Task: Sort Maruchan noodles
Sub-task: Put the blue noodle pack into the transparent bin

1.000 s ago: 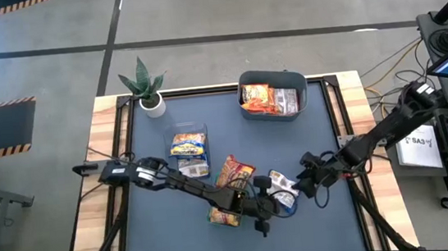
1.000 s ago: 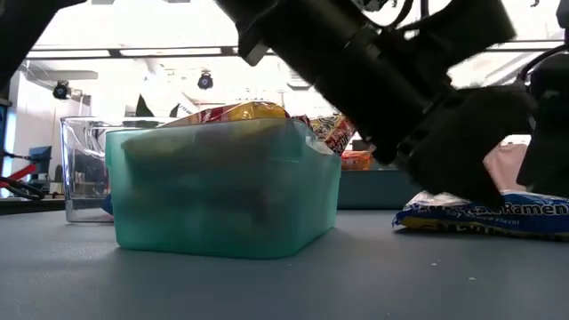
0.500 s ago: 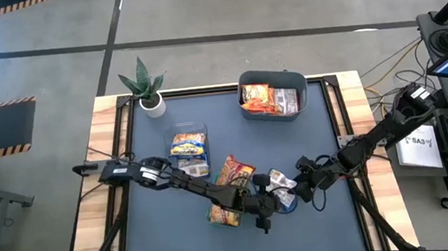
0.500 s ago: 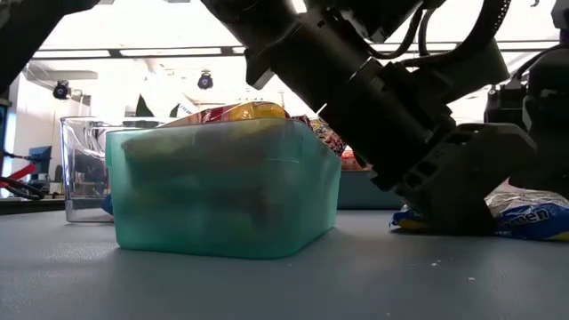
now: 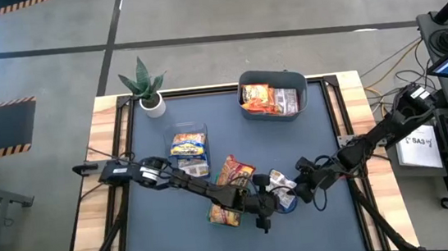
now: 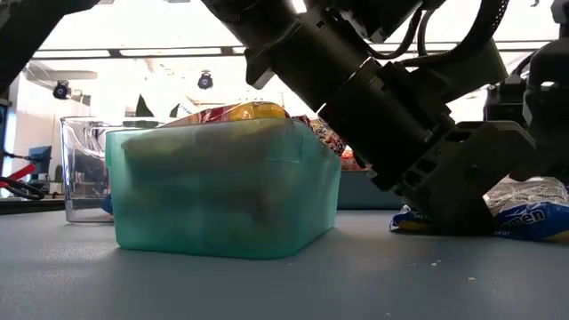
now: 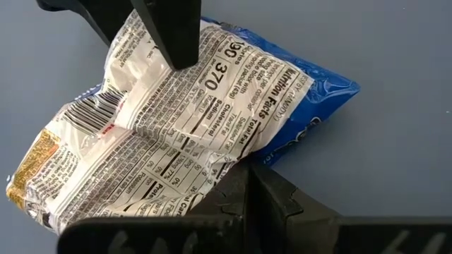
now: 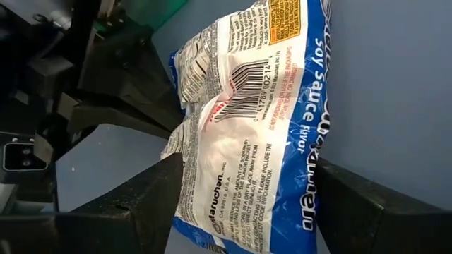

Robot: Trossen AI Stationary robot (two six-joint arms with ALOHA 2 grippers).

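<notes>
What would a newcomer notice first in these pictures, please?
Both grippers meet over one blue-and-white noodle packet near the table's front centre: the left gripper is shut beside it, and the right gripper straddles it with jaws spread. Close by, a green tub holds orange packets.

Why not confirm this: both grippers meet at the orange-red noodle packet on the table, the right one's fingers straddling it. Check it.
Wrong colour. The right wrist view shows the right gripper with its fingers either side of a blue and white soy sauce packet; the left gripper meets the same packet. The rest stands.
</notes>
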